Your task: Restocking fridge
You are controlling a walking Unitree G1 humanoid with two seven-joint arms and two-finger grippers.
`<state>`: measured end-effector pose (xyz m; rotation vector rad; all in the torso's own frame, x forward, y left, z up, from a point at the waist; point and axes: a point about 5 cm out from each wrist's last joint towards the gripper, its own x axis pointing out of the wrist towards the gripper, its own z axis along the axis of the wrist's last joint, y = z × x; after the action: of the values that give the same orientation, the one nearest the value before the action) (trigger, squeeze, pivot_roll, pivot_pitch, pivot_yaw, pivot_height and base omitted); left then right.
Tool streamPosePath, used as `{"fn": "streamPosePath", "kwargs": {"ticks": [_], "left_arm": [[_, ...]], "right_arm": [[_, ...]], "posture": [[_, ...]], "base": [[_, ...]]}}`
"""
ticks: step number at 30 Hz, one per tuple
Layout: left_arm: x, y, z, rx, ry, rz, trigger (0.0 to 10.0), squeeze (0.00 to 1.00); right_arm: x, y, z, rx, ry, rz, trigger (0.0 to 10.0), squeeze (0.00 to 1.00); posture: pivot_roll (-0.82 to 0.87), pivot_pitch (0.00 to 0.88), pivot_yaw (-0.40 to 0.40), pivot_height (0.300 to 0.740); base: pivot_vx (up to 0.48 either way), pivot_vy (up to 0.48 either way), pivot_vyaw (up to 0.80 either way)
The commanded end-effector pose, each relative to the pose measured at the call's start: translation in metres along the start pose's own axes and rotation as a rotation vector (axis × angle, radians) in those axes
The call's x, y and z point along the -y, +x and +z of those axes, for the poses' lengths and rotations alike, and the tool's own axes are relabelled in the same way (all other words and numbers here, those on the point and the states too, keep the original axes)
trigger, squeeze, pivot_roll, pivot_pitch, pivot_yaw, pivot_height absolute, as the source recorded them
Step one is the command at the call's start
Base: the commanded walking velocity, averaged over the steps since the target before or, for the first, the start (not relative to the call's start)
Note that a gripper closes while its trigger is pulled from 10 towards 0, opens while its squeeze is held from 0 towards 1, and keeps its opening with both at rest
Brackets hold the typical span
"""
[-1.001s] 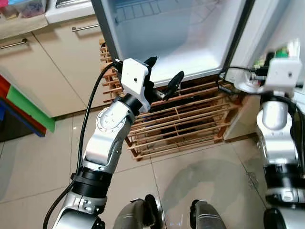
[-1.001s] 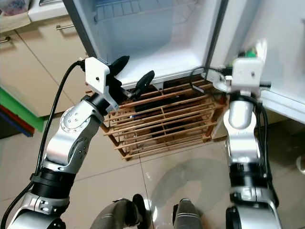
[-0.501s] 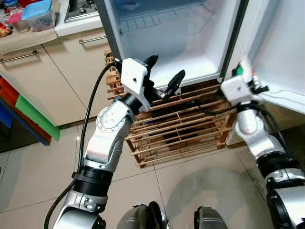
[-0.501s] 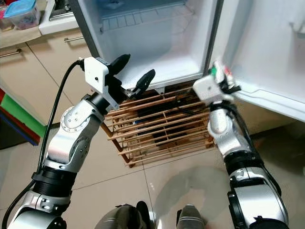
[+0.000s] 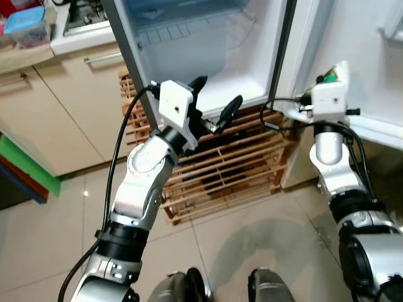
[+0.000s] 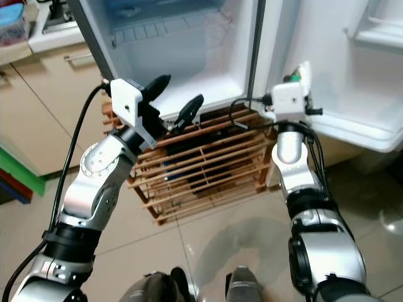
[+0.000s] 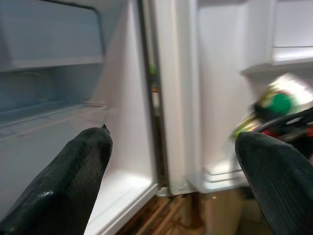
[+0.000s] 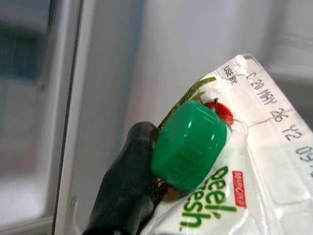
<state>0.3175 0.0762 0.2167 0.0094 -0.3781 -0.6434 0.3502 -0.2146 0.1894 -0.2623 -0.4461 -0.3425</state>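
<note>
Left eye view: the fridge (image 5: 208, 56) stands open with its door (image 5: 371, 69) swung out to the right, so both the bare cabinet floor and the door shelf are reachable from where the robot stands.
Left gripper: the left gripper (image 5: 214, 104) is raised just in front of the cabinet's lower edge, fingers spread and holding nothing; it looks parked clear of the opening, probably to leave room for the other arm.
Rack: a wooden rack (image 5: 220, 170) sits under the fridge and lifts it off the floor tiles.
Counter: a blue-lidded box (image 5: 25, 25) rests on the counter at far left, well apart from the fridge.

Right eye view: the right arm is lifted near the gap between cabinet and door, its wrist held high, with the carton (image 6: 301, 77) sticking up just above the white wrist block.
Reason: I judge the carton, though tilted, is carried there so it can go straight onto a shelf.

Left wrist view: the two black fingertips (image 7: 73, 171) stand far apart, framing the cabinet's inner wall and the door edge; the carton shows blurred beyond the far finger.

Right wrist view: the right gripper (image 8: 146, 196) is clamped on the carton, one black finger (image 8: 124, 191) pressed beside the green cap (image 8: 188, 144).
Carton: white, with green lettering and a printed date, still in the robot's grasp and not yet on any shelf.
</note>
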Motion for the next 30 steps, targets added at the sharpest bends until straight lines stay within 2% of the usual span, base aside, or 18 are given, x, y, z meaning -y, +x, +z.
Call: {"fn": "streamPosePath", "kwargs": {"ticks": [1,4,7,11,16,21,25,30], "left_arm": [[0.0,0.001,0.007,0.017,0.029,0.013,10.0,0.0],[0.01,0.002,0.01,0.047,-0.024,-0.016,10.0,0.0],[0.019,0.004,0.014,0.081,-0.059,-0.043,10.0,0.0],[0.02,0.007,0.016,0.096,-0.058,-0.042,10.0,0.0],[0.017,0.01,0.018,0.105,-0.058,-0.022,10.0,0.0],[0.018,0.011,0.019,0.11,-0.048,-0.027,10.0,0.0],[0.017,0.012,0.019,0.104,-0.034,-0.037,10.0,0.0],[0.015,0.011,0.019,0.105,-0.035,-0.034,10.0,0.0]], "right_arm": [[0.006,-0.008,0.016,0.023,0.075,-0.055,10.0,0.0],[0.014,-0.026,0.015,-0.005,0.093,-0.097,10.0,0.0],[0.018,-0.033,0.011,-0.017,0.07,-0.092,10.0,0.0],[0.018,-0.029,0.01,-0.03,0.067,-0.072,10.0,0.0],[0.013,-0.026,0.023,-0.052,0.075,-0.031,10.0,0.0],[0.011,-0.021,0.024,-0.046,0.079,-0.029,10.0,0.0],[0.003,-0.019,0.027,-0.039,0.083,0.0,10.0,0.0],[0.001,-0.021,0.026,-0.06,0.079,0.014,10.0,0.0]], "posture": [[-0.23,0.117,0.081,0.74],[-0.25,0.116,0.062,0.74],[-0.27,0.112,0.055,0.74],[-0.27,0.102,0.052,0.74],[-0.27,0.086,0.045,0.74],[-0.27,0.08,0.044,0.74],[-0.26,0.077,0.046,0.74],[-0.26,0.076,0.048,0.74]], "base": [[0.0,0.0,0.0],[0.0,0.0,0.0],[0.091,0.0,0.0],[0.446,0.0,0.0],[0.394,0.274,0.0],[0.399,0.264,0.0],[0.463,0.0,0.0],[0.464,0.0,-0.73]]}}
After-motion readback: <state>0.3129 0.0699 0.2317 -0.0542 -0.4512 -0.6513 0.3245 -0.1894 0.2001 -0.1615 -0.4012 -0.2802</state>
